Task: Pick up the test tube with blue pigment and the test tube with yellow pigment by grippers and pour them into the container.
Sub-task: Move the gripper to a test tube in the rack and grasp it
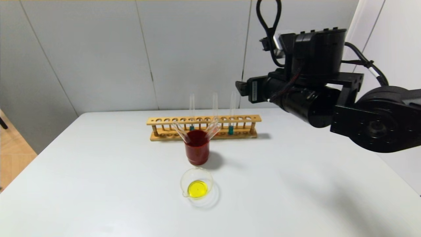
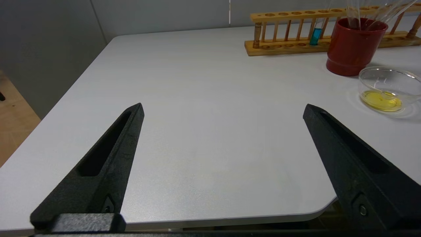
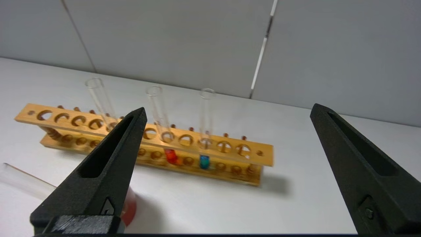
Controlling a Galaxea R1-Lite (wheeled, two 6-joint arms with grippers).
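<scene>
The test tube with blue pigment stands upright near the right end of the wooden rack; in the right wrist view its teal liquid shows below the top rail. No tube with yellow liquid shows. The container, a clear glass dish, holds yellow liquid and sits in front of the red cup; it also shows in the left wrist view. My right gripper is open and empty, high above the table and facing the rack. My left gripper is open and empty over the table's near left corner.
The rack also holds a tube with a smaller dark-blue portion and one with red liquid. Empty tubes lean out of the red cup. My right arm hangs high at the right. The white table ends close below the left gripper.
</scene>
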